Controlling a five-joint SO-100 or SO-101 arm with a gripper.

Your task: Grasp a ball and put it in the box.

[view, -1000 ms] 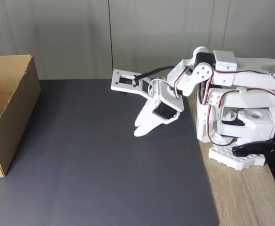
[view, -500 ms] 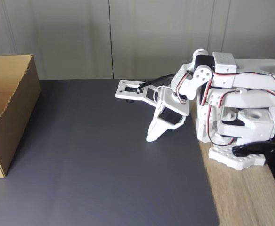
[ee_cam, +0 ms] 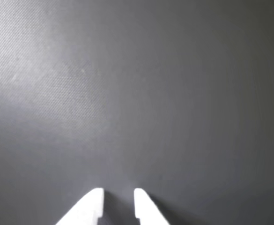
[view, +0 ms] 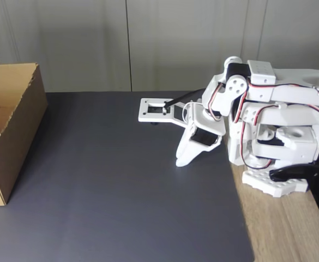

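The box [view: 18, 112], brown cardboard with its top open, stands at the left edge in the fixed view. The ball is out of view; the part of the box's inside that I can see holds nothing. My white gripper [view: 182, 161] hangs at the right of the dark mat, tips down just above it, folded back close to the arm's base and far from the box. In the wrist view my gripper [ee_cam: 118, 201] pokes in at the bottom edge with only a narrow slit between the fingertips [ee_cam: 95, 202] and nothing in it.
A dark grey mat [view: 104, 191] covers most of the table. The arm's base [view: 279, 147] sits on a bare wooden strip [view: 282, 232] at the right, held by a black clamp [view: 301, 176]. A grey wall rises behind.
The arm has pulled back to the right toward its base, and the gripper has swung down and in. Its fingers have drawn closer together.
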